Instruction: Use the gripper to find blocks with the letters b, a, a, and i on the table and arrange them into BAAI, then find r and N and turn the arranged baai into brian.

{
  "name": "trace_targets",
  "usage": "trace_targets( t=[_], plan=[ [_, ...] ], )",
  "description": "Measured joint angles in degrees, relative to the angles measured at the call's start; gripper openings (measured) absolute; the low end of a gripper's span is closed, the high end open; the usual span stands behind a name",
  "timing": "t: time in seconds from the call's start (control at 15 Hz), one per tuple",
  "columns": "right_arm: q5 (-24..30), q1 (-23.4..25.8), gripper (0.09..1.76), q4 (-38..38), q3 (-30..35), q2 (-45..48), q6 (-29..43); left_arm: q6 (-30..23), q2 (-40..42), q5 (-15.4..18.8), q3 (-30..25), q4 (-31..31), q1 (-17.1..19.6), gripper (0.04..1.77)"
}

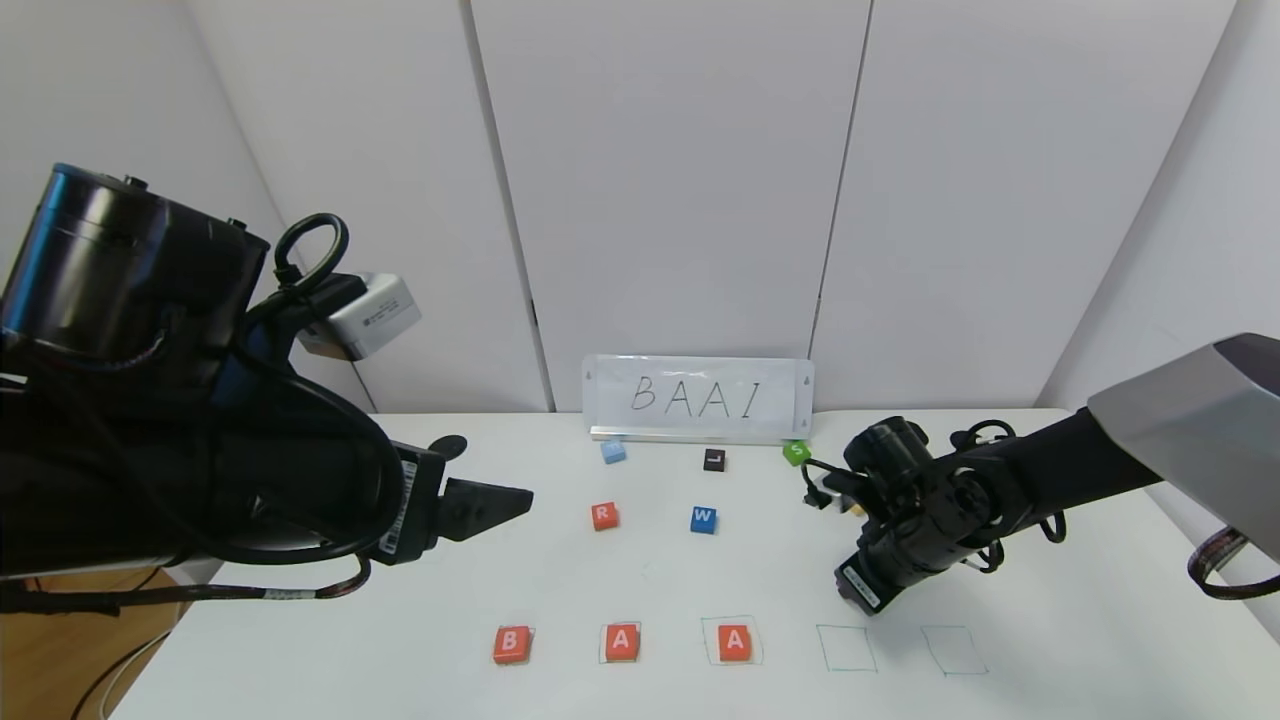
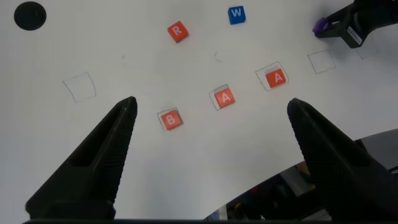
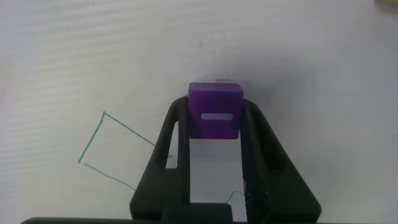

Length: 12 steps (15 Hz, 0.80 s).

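Orange-red B, A and A cubes sit in a row near the table's front edge, in green squares. My right gripper is shut on the purple I cube. It is down at the table just behind the empty fourth square, at the end of the right arm; the cube is hidden in the head view. The orange-red R cube lies behind the row. My left gripper is open and empty, raised over the table's left side; its wrist view shows B and both A's.
A blue W cube, a black L cube, a light blue cube and a green S cube lie toward the back. A BAAI sign stands at the wall. A fifth empty square is at the right.
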<state>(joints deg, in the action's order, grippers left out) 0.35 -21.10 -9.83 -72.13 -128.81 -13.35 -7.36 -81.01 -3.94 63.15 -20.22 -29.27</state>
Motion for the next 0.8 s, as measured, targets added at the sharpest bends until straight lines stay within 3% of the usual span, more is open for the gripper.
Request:
trace_targets(
  t=[0.8],
  plan=[
    [0.1,-0.7,0.53,-0.7,1.0,2.6,-3.4,0.0,0.0,-0.1,-0.1,0.0,-0.5,1.72]
  ],
)
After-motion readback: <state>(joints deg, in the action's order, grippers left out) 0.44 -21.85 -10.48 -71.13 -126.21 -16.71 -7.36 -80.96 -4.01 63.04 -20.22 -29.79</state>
